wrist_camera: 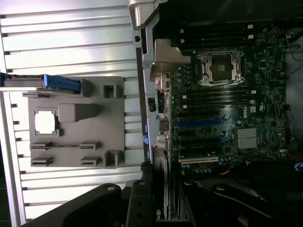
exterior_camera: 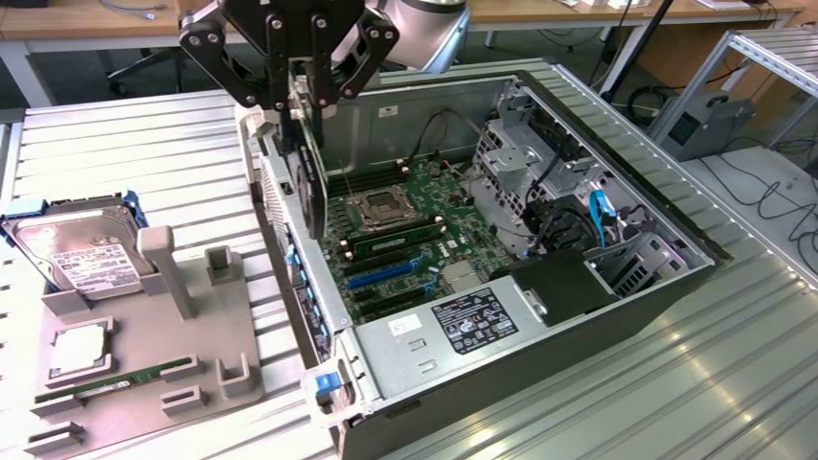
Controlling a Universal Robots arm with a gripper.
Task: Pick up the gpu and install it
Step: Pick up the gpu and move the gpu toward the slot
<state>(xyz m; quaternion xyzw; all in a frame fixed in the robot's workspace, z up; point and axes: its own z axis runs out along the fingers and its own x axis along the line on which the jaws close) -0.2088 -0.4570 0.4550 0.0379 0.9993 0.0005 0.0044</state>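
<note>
The gpu (exterior_camera: 309,182) is a thin dark card hanging edge-on and upright from my gripper (exterior_camera: 297,91), which is shut on its upper edge. It hangs over the exterior view's left wall of the open computer case (exterior_camera: 614,163), just above the motherboard (exterior_camera: 422,206) near the CPU socket. The blue expansion slot (exterior_camera: 383,271) lies lower on the board, apart from the card. In the wrist view, the gpu's edge (wrist_camera: 162,189) runs between my black fingers (wrist_camera: 137,203), with the blue slot (wrist_camera: 201,123) farther out on the board.
A grey holder (exterior_camera: 153,345) stands on the slatted metal table at the exterior view's left. It carries a silver hard drive (exterior_camera: 83,254), a CPU (exterior_camera: 77,350) and a green RAM stick (exterior_camera: 115,380). Cables and a drive cage (exterior_camera: 524,163) fill the case's far side.
</note>
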